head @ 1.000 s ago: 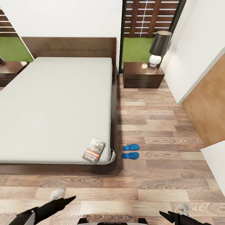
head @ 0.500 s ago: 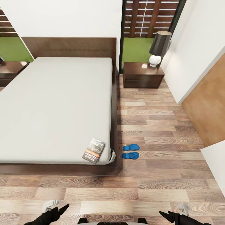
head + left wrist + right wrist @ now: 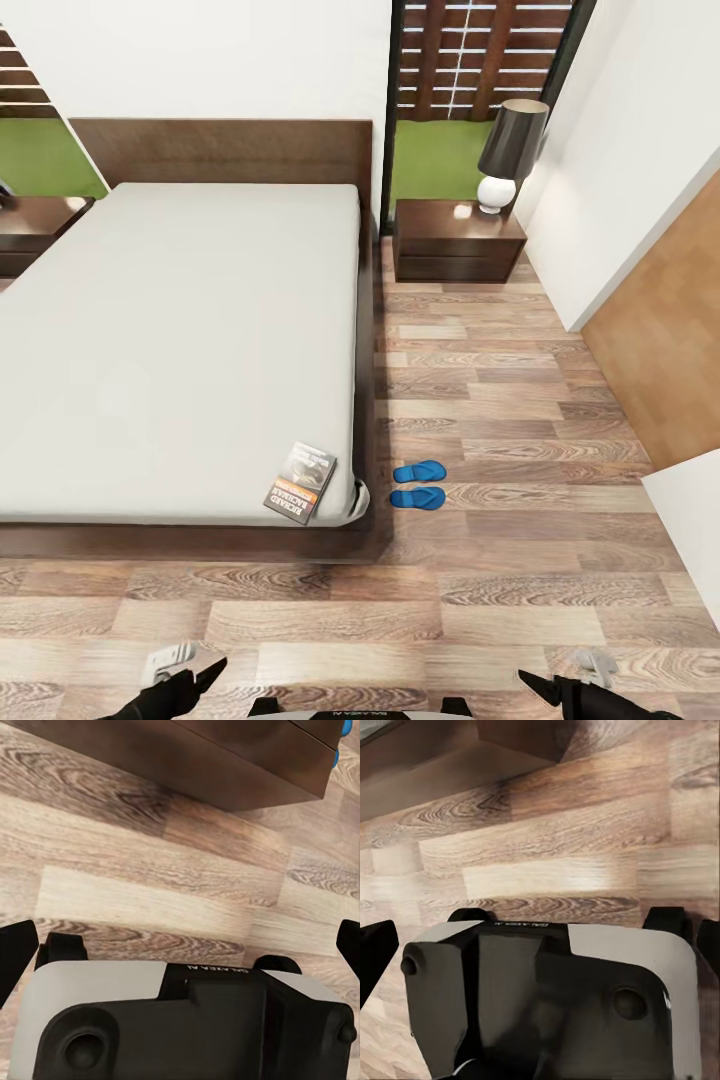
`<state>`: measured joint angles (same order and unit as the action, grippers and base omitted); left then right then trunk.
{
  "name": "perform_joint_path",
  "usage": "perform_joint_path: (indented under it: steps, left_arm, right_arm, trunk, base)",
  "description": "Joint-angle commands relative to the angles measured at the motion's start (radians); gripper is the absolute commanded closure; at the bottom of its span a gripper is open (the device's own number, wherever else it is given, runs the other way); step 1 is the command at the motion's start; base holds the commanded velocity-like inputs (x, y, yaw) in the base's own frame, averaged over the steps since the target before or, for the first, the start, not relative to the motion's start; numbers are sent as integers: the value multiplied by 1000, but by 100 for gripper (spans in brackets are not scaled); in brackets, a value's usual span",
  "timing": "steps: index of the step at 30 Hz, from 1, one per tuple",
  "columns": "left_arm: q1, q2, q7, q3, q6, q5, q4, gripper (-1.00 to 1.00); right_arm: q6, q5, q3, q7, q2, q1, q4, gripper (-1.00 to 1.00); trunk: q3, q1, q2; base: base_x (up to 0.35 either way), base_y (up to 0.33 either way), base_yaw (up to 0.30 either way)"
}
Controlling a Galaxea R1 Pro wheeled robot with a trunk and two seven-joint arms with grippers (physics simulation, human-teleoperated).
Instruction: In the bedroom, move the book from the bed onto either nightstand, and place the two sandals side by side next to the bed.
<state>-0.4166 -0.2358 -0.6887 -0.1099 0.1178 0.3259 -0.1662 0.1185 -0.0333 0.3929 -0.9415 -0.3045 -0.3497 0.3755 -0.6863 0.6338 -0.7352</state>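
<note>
Wooden floor (image 3: pixel 520 400): sandals (image 3: pixel 418 484) paired beside bed (image 3: pixel 180 340); book (image 3: pixel 300 483) on mattress corner.

Bright even light, sharp, soft shadows

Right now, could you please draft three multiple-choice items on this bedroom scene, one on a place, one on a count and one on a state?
1. Where does the dark paperback book with the orange band lie?
A. on the wooden floor
B. on the pale mattress of the dark-framed bed, near its foot corner
C. on the dark brown nightstand

2. How many bright blue flip-flop sandals are on the floor?
A. one
B. two
C. three

3. How do the sandals lie?
A. side by side beside the bed
B. stacked
C. far apart

Answers: 1 B, the book rests on the mattress corner; 2 B, two show; 3 A, they lie parallel by the frame.
</note>
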Motion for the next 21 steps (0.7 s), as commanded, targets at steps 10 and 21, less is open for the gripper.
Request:
perform_joint_path:
  steps: [10,21]
  left_arm:
    - [-1,3,-5,-8,3,-6,2,-100]
    - [-1,3,-4,-10,3,-9,-5,-100]
  right_arm:
    - [24,-1,0,244,62,0,93,-100]
    - [329,1,-6,244,339,0,563,-100]
  trunk:
    - [-1,0,-1]
    - [-1,0,-1]
  base:
    - [0,0,0]
    - [0,0,0]
